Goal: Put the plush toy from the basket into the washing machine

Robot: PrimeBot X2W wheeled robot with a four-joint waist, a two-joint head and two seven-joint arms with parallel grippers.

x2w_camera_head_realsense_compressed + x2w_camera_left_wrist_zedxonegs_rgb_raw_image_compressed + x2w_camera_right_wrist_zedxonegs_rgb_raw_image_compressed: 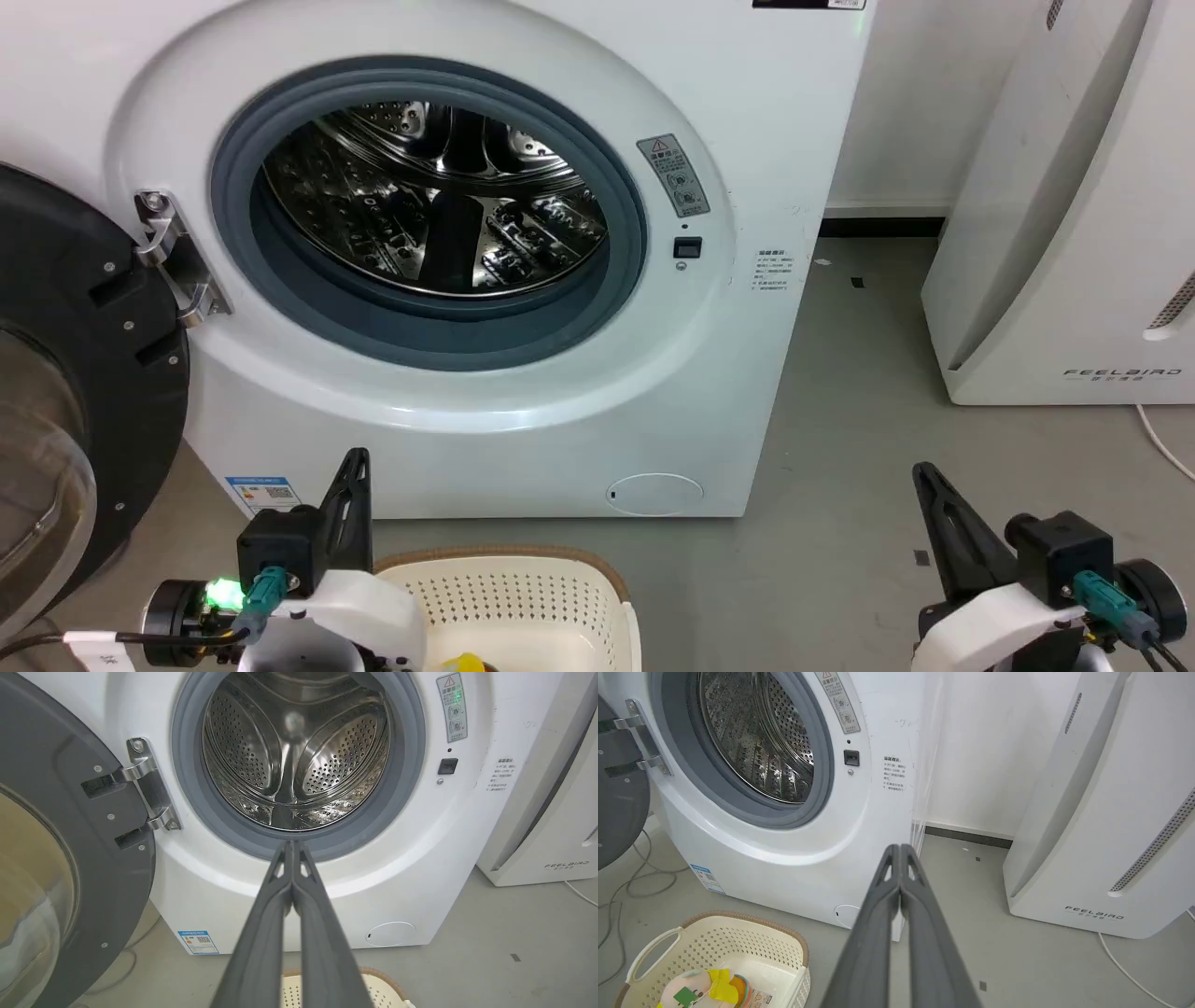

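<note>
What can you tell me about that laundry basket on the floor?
The basket is cream plastic, pierced with small holes, with a brown woven-look rim and a slot handle at one end. It stands upright on the grey floor before the washing machine, not touching it. A plush toy lies inside.

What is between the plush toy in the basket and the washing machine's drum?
Nothing visible. The plush toy lies in the basket on the floor before the washing machine; the door is swung wide open, and the drum stands unobstructed.
</note>
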